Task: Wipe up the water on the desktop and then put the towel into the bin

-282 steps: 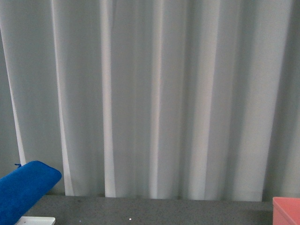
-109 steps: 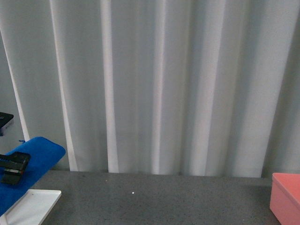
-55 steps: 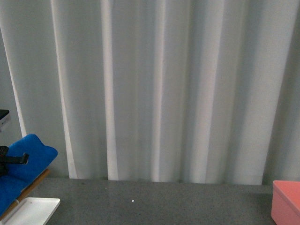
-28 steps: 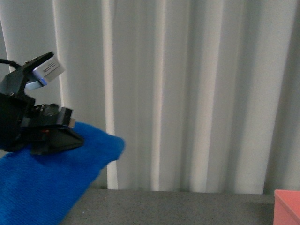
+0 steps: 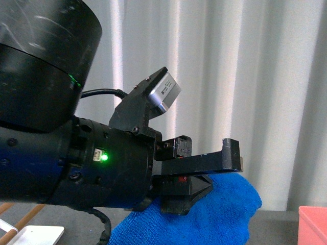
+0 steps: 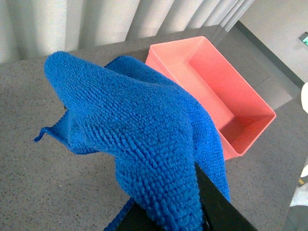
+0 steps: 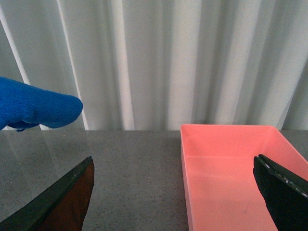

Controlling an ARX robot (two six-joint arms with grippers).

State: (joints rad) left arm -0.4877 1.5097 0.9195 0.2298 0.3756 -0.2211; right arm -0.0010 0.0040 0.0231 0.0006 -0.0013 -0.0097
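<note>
Towel (image 6: 139, 125) hangs gripped in the left pincer (image 6: 173, 214), beside the bin (image 6: 216, 91).

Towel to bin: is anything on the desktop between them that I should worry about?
No. In the right wrist view, only bare grey desktop lies between the towel and the bin.

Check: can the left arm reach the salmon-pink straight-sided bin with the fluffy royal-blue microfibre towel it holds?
Probably yes. The left gripper holds the towel over the desktop; the bin lies open-topped just beyond, with nothing between.
</note>
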